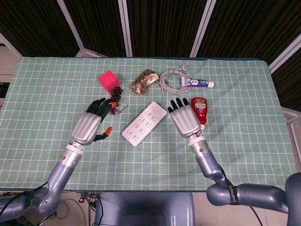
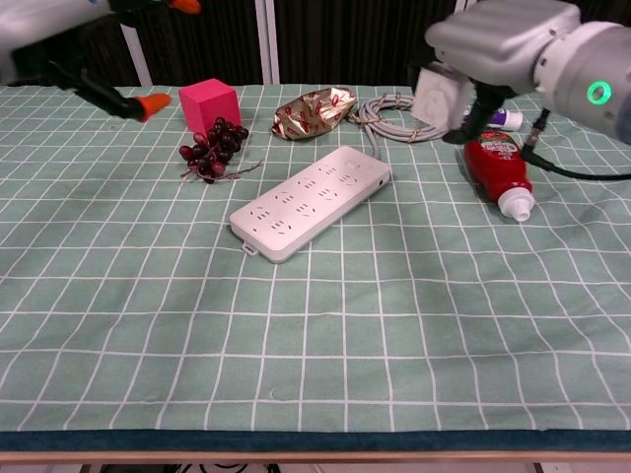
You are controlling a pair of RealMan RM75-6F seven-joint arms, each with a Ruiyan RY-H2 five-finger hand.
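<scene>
Both hands flank the power strip (image 1: 144, 123) in both views.

Grey robot hand (image 1: 186, 120), orange-tipped fingers (image 1: 108, 131)

my head view high, looking down over whole table, chest view low, near edge, facing forward, both share power strip (image 1: 144, 123)

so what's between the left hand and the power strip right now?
Only bare green checked cloth between the left hand and the power strip; the head view shows it.
</scene>
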